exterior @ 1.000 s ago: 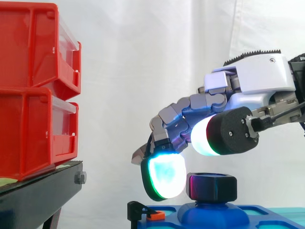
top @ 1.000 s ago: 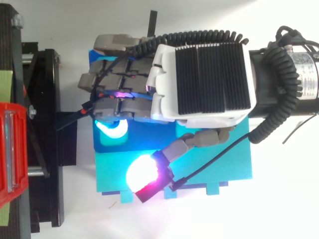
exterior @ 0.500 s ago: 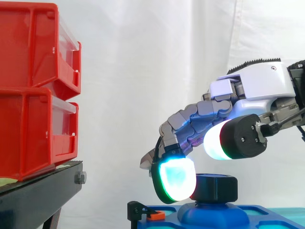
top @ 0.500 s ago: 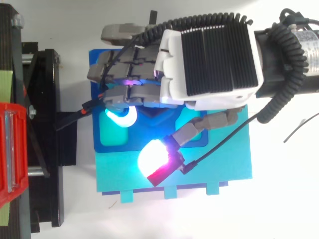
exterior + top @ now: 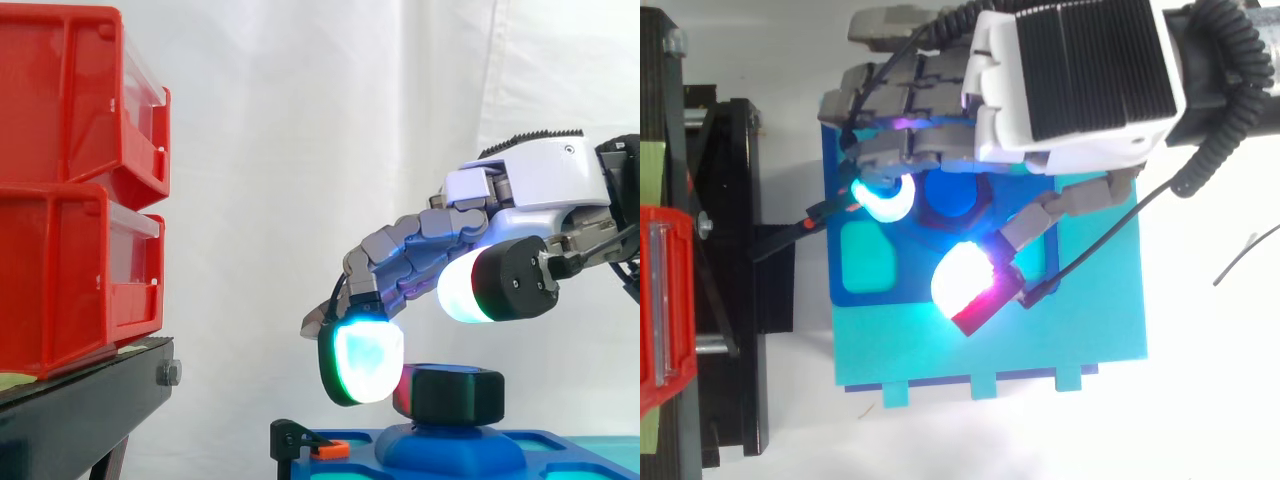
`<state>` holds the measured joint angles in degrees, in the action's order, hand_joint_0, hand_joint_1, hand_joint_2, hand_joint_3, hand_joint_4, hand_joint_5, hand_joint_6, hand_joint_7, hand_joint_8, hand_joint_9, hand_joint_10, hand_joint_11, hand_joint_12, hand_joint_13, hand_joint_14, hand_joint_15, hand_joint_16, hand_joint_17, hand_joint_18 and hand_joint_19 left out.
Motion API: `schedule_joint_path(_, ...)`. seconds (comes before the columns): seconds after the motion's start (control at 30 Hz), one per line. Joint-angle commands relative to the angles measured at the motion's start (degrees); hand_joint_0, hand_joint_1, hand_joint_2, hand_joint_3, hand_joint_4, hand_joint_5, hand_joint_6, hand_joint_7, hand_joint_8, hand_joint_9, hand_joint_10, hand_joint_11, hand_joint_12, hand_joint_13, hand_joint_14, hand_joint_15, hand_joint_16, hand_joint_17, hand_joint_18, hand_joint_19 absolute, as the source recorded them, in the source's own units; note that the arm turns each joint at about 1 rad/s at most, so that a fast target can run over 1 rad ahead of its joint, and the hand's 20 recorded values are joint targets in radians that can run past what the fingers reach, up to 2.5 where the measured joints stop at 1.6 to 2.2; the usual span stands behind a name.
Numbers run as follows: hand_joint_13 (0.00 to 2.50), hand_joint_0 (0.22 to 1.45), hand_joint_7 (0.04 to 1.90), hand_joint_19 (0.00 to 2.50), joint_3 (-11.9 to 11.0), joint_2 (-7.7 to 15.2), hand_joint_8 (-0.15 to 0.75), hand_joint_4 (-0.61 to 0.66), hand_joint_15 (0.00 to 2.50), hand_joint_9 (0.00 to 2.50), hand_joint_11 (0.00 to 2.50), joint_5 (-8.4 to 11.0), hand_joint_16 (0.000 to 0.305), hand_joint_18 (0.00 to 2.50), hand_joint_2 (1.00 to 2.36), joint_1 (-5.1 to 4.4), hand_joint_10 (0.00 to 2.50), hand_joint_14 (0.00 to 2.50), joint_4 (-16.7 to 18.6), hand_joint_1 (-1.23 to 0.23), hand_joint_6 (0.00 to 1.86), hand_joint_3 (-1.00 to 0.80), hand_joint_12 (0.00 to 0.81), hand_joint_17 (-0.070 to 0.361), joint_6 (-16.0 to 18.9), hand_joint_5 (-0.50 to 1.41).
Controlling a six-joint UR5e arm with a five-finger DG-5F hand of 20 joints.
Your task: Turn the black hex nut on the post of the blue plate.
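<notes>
hand (image 5: 540,180) shifted aside | black hex nut (image 5: 458,394) now uncovered from above

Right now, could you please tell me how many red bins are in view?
2. The upper red bin sits stacked on the lower red bin, on the black stand at the left. Others may lie beyond the frame.

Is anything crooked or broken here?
No, nothing stands out. The black hex nut sits level on the post of the blue plate, and the red bins are stacked neatly on the black stand.
</notes>
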<state>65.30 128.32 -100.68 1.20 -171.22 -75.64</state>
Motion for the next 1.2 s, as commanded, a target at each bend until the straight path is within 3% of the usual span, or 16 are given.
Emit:
schedule_joint_path(0.0, 0.39, 0.48, 1.16, 0.15, 0.0, 0.1, 0.272, 0.20, 0.10, 0.40, 0.09, -1.54, 0.057, 0.25, 1.00, 1.00, 0.00, 0.00, 0.3, -0.32, 0.56, -0.50, 0.376, 0.127, 0.1, -0.19)
schedule_joint_path(0.7, 0.40, 0.48, 1.16, 0.14, 0.0, 0.0, 0.271, 0.21, 0.10, 0.40, 0.07, -7.25, 0.057, 0.26, 1.00, 5.13, 0.00, 0.00, 0.9, -0.33, 0.56, -0.50, 0.375, 0.127, 0.3, -0.19)
schedule_joint_path(0.93, 0.40, 0.48, 1.16, 0.14, -2.1, 0.0, 0.271, 0.20, 0.10, 0.40, 0.08, -6.55, 0.057, 0.26, 1.00, 4.25, 0.00, 0.00, 0.6, -0.33, 0.56, -0.50, 0.373, 0.127, 1.3, -0.19)
schedule_joint_path(1.0, 0.40, 0.48, 1.16, 0.15, -2.7, 0.0, 0.271, 0.20, 0.10, 0.40, 0.07, -4.70, 0.056, 0.26, 1.00, 3.37, 0.00, 0.00, 0.7, -0.33, 0.56, -0.50, 0.373, 0.127, 1.6, -0.19)
schedule_joint_path(1.17, 0.40, 0.48, 1.16, 0.14, -2.7, 0.0, 0.272, 0.21, 0.10, 0.40, 0.07, -3.30, 0.057, 0.26, 1.00, 2.40, 0.00, 0.00, 0.7, -0.33, 0.56, -0.50, 0.373, 0.127, 1.5, -0.19)
